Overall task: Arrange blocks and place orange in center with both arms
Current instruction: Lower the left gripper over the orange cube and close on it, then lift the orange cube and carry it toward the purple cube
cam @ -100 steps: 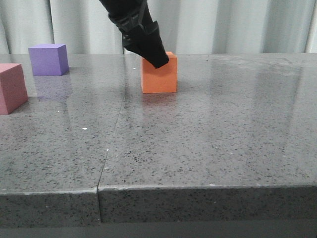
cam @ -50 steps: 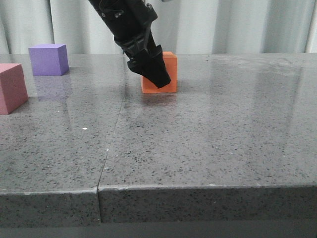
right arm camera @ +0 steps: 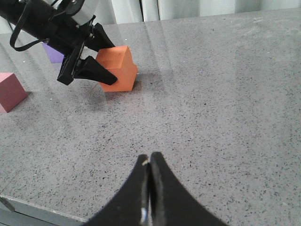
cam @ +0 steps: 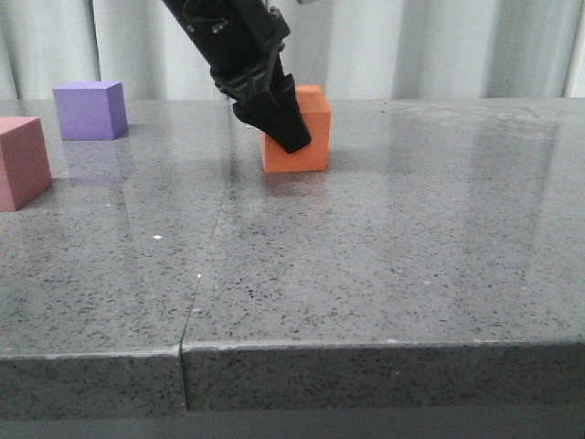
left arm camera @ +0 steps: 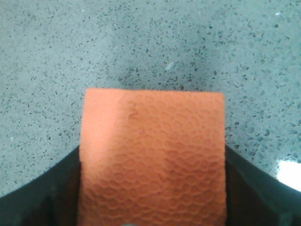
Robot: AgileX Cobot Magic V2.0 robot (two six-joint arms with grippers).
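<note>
The orange cube [cam: 306,137] stands mid-table, towards the back. My left gripper [cam: 296,133] comes down on it from the upper left and is closing on it. In the left wrist view the cube [left arm camera: 153,155] fills the space between the black fingers [left arm camera: 42,197], which press on both of its sides. In the right wrist view the cube [right arm camera: 121,66] looks slightly tilted in the left gripper [right arm camera: 114,62]. The purple cube [cam: 89,110] is at the back left. The pinkish-red cube [cam: 20,163] is at the left edge. My right gripper [right arm camera: 149,160] is shut and empty above the near table.
A seam [cam: 206,265] runs through the dark grey speckled tabletop from front to back. The front edge [cam: 366,346] is near the camera. A pale curtain [cam: 439,46] hangs behind the table.
My left gripper dropped lower around the orange cube and is closing on it. The cube's top now sits a little higher and it looks slightly tipped.
</note>
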